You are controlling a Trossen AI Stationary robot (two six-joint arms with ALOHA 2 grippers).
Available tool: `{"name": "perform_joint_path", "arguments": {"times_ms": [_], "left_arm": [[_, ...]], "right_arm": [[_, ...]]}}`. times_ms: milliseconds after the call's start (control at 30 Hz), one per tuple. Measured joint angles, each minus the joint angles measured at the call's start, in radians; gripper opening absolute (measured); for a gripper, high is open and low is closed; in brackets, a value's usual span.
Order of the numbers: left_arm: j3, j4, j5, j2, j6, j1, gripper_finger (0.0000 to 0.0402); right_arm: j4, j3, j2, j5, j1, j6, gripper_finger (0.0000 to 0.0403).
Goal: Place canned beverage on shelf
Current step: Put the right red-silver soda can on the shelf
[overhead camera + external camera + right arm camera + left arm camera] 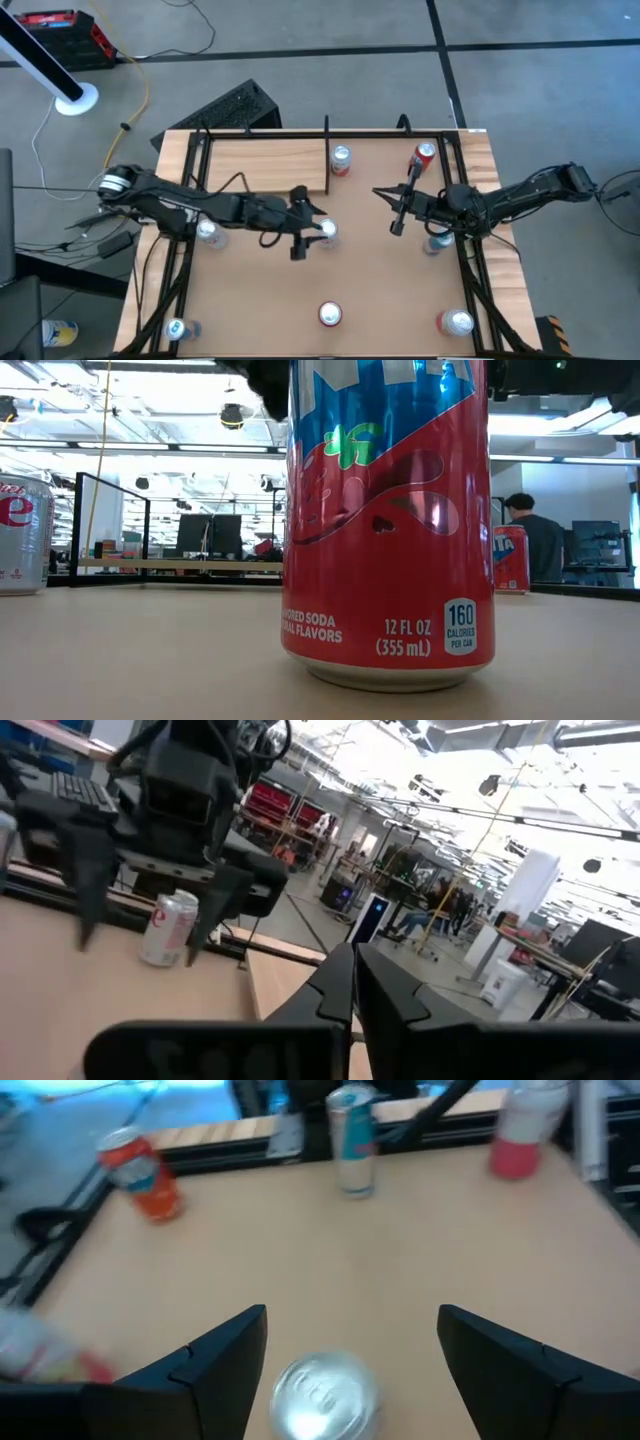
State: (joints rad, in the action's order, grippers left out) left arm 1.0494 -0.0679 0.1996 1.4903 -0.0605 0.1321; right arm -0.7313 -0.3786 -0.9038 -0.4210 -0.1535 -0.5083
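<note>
Pincers: left pincer spread wide at bench centre, held above an upright silver-topped can without gripping; right pincer at 2 o'clock, shut, empty. Pale-wood shelf panel with black rod edging lies at 11 o'clock.

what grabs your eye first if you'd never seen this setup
The left gripper hangs at mid-table, its fingers open above a silver-topped can. In the low view a red and blue soda can fills the picture. The right gripper waits nearby, fingers shut.
</note>
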Motion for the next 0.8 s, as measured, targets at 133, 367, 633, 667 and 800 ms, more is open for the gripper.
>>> {"name": "perform_joint_path", "arguments": {"times_ms": [133,367,633,667,800], "left_arm": [[0.063,0.073,-0.004,0.04,-0.007,-0.029,0.0295],[0.081,0.103,-0.126,0.069,0.031,-0.081,0.0326],[0.081,0.094,-0.155,0.092,-0.037,-0.091,0.0342],[0.08,0.101,-0.159,0.104,-0.043,-0.09,0.0342],[0.078,0.08,-0.192,0.157,-0.053,-0.091,0.0342]], "right_arm": [[-0.002,0.0,0.001,0.0,0.0,-0.016,0.0025],[-0.003,0.0,0.001,0.0,0.0,-0.02,0.0028],[-0.003,0.0,0.001,0.002,0.0,-0.038,0.0028],[-0.002,0.0,0.001,0.002,0.0,-0.04,0.0026],[0.002,0.0,0.001,0.003,0.0,-0.042,0.0021]]}}
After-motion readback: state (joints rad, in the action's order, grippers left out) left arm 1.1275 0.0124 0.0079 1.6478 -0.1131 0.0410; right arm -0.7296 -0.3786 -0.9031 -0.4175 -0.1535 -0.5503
